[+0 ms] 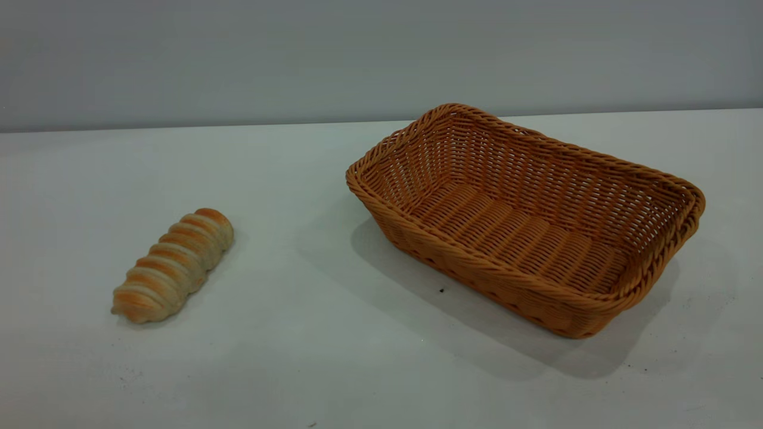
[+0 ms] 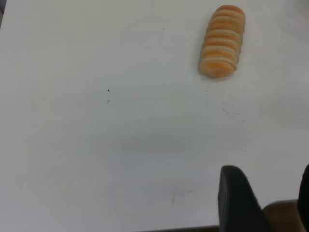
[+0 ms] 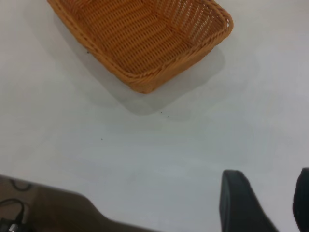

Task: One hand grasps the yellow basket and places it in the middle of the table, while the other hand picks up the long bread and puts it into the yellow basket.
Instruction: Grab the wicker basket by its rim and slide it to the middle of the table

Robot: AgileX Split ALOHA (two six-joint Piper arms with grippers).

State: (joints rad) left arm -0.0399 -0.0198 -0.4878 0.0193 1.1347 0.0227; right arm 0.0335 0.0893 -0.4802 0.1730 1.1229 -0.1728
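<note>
The yellow basket (image 1: 524, 220) (image 3: 145, 41), a large woven orange-tan rectangle, stands empty on the right half of the white table (image 1: 310, 333). The long bread (image 1: 173, 265) (image 2: 223, 41), striped cream and orange-brown, lies on the table's left side. Neither arm shows in the exterior view. In the left wrist view my left gripper (image 2: 268, 186) hangs over the table's near edge, far from the bread, open with nothing between its black fingers. In the right wrist view my right gripper (image 3: 265, 191) is open too, well short of the basket.
A grey wall runs behind the table. A few tiny dark specks dot the white top between bread and basket. In the right wrist view the table's near edge and a dark cable (image 3: 12, 215) show below it.
</note>
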